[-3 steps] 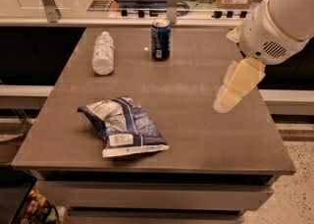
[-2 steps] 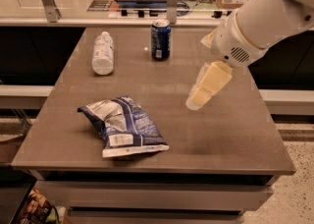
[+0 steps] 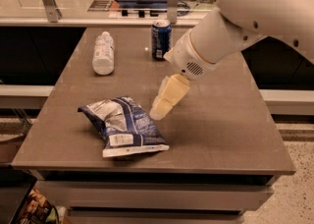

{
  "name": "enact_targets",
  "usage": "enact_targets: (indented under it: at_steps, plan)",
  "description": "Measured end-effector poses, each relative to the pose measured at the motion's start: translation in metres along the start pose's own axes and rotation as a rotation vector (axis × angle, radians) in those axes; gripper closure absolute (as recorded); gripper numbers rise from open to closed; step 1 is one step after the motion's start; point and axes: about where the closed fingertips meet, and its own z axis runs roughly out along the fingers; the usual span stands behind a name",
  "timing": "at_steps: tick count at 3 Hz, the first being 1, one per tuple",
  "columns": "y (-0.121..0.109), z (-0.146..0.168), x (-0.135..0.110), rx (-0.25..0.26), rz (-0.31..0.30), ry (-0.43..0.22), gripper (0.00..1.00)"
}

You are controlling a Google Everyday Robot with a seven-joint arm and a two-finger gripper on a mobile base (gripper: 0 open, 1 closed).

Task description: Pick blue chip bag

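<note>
A white plastic bottle lies on its side at the far left of the grey table, cap pointing away; what is in it cannot be told. Nearer the front edge, left of centre, the blue chip bag lies flat and a little crumpled, its white label patch facing up near its front end. It looks closed, with nothing spilled around it. At the back, about mid-table, a blue drink can stands upright, well apart from both bottle and bag. The gripper hangs tilted down and to the left, its cream tip just beside the bag's upper right edge, above the tabletop; contact with the bag cannot be made out, but the gripper is spread wide open. The white arm reaches in from the upper right.
</note>
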Motion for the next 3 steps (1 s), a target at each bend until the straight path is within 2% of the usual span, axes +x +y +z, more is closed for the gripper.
enact_targets:
  at_steps: [1, 2, 3]
  plan:
    - [0.025, 0.023, -0.011, -0.072, -0.018, 0.011, 0.00]
    - [0.050, 0.033, -0.021, -0.121, -0.028, 0.015, 0.00]
    - [0.069, 0.039, -0.032, -0.139, -0.026, 0.004, 0.00]
